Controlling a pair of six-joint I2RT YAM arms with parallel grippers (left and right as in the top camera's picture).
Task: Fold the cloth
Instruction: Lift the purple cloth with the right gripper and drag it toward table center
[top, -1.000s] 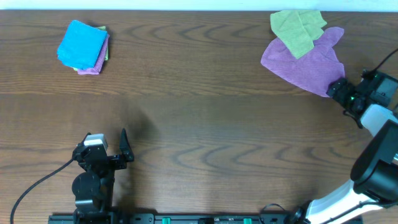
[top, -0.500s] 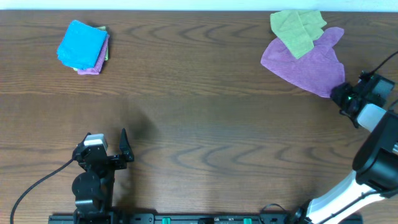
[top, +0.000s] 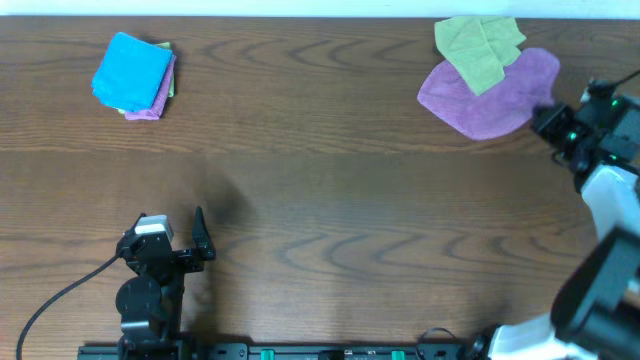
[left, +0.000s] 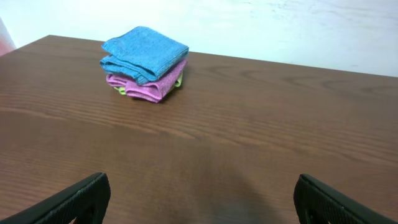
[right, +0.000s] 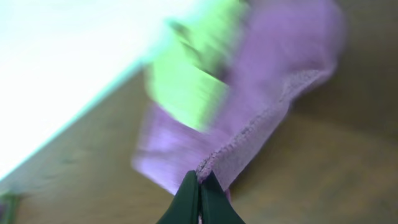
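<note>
The right tool has moved farther out, dragging the cloth. It pinches the hem, with the cloth spread to its left. The left tool gapes.

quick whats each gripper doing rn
left gripper: open, holding nothing
right gripper: closed, pinching the edge of the lilac cloth
</note>
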